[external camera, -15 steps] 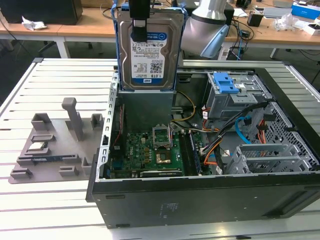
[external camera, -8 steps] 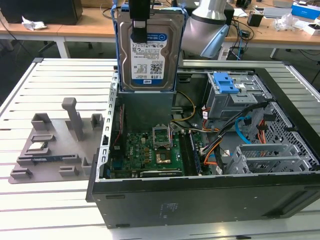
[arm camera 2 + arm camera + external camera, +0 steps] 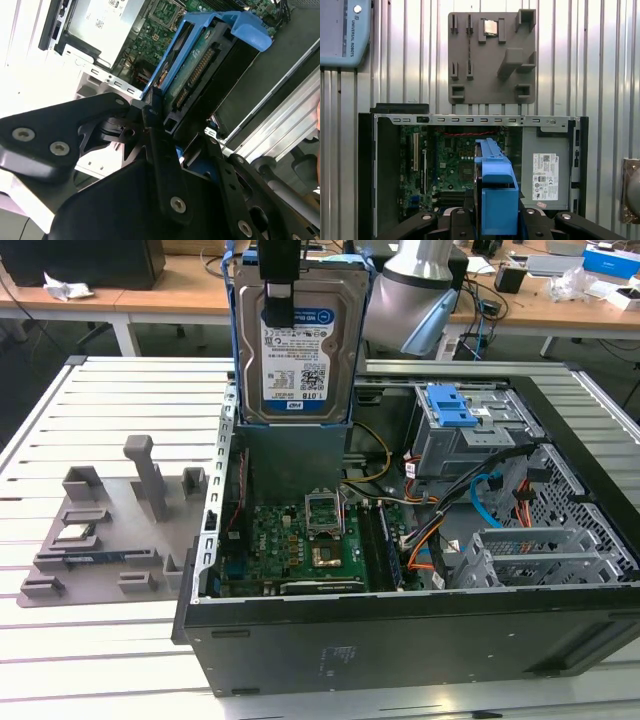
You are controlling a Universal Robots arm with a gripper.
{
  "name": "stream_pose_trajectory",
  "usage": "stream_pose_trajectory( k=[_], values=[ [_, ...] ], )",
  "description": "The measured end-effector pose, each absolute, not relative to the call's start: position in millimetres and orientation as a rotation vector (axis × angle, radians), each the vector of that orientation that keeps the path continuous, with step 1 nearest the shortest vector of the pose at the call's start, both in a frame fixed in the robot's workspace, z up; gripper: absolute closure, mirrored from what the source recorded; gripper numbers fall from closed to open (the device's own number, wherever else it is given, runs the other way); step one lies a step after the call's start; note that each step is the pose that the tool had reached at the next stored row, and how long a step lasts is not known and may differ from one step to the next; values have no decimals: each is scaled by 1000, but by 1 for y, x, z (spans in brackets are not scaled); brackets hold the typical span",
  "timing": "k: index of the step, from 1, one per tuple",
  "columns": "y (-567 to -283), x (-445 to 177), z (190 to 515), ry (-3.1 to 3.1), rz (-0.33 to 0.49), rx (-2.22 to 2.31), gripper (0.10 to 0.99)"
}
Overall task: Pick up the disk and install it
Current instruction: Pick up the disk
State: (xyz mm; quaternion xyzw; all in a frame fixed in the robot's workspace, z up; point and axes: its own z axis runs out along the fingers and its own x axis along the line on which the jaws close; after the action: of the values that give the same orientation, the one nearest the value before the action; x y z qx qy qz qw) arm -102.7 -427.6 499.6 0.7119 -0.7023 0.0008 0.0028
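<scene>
Well, from where I stand the black two-fingered gripper point(image 3: 281, 285) has its fingers closed tight on the disk point(image 3: 297, 345), a rectangular silver metal hard drive with a white-and-blue label, framed by a bright blue plastic bracket. It holds the disk clear in the air, touching nothing else.

The disk stands on end, with its long axis running straight up and down. Its labelled face is turned toward the near side of the exterior view. The gripper has it by the upper short edge, and the lower short edge hangs over the far part of the open black metal computer case point(image 3: 400, 640), above the green circuit board point(image 3: 300, 540).

In the second wrist view the disk point(image 3: 197, 65) shows its other face (green board, a row of connector pins), and one black finger point(image 3: 150, 112) presses against the bracket. In the first wrist view the bracket's blue edge point(image 3: 496, 185) is seen end-on over the board, rising out of the gripper point(image 3: 496, 212).

At the far right inside the case, a ribbed blue plastic latch point(image 3: 455, 405) sits on a grey drive cage. On the exterior view's left, right beside the case, a flat grey plastic fixture plate point(image 3: 110, 570) lies on the slatted aluminium table point(image 3: 60, 400). A small square silver processor chip point(image 3: 75, 533) rests in one of its pockets.
</scene>
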Motion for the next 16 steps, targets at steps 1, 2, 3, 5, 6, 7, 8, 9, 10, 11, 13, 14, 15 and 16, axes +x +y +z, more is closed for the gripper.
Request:
stream_pose_trajectory(
  k=[1,2,3,5,6,7,8,9,10,11,13,14,15,16],
  values=[
    [-428,-103,500,-2202,2,2233,722],
    [-428,-103,500,-2202,3,2233,722],
    [-428,-103,500,-2202,3,2233,722],
    [-428,-103,500,-2202,3,2232,722],
    [-428,-103,499,-2202,3,2232,722],
    [-429,-102,499,-2202,3,2233,722],
    [-429,-103,499,-2202,3,2232,722],
    [-430,-103,499,-2202,3,2232,722],
    [-430,-103,499,-2202,3,2232,722],
    [-430,-103,499,-2202,3,2232,722],
    [-431,-103,499,-2202,3,2232,722],
    [-431,-103,499,-2202,3,2232,722],
    [-432,-103,499,-2202,4,2232,722],
    [-433,-103,498,-2202,3,2232,722]
  ],
)
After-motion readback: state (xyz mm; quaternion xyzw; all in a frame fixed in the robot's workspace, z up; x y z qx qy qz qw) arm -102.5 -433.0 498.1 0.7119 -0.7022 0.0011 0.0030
